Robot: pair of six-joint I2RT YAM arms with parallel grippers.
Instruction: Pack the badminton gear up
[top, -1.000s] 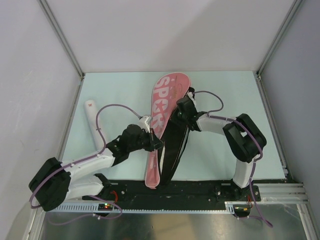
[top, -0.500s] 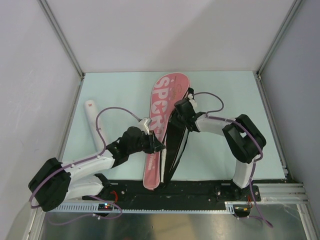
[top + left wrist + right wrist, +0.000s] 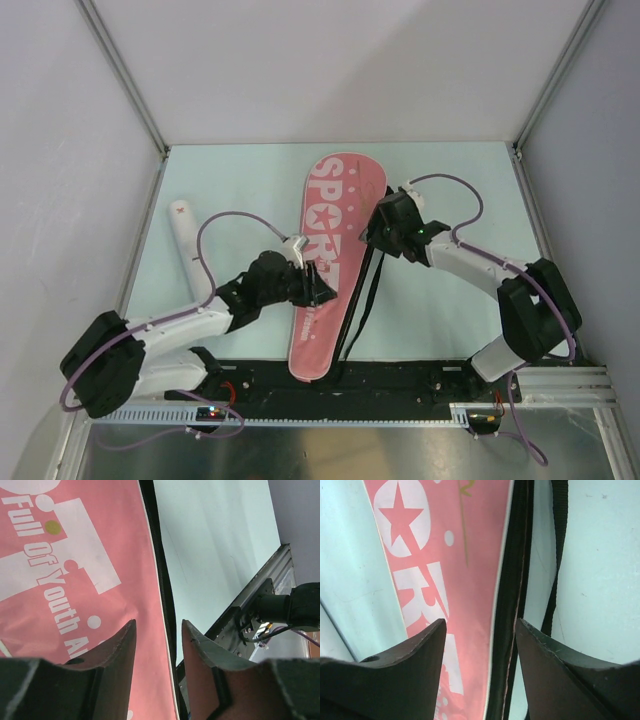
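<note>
While left gripper (image 3: 324,291) and right gripper (image 3: 371,231) hang over the pink racket bag (image 3: 335,200), fingers parted and empty, the bag lies flat on the table (image 3: 460,190), black strap (image 3: 362,300) along its right edge; no rackets visible, probably inside. Step in hand looks like closing up; next calls for taking the zipper edge (image 3: 515,580), or fetching the white tube (image 3: 188,245) well apart at left. Legible: "SPORT" large; "Full Of Youth" (image 3: 55,600) smaller.

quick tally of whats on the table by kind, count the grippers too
pink SPORT bag: 1
white tube: 1
grippers: 2 (left gripper, right gripper), both over the bag
total: 4
</note>
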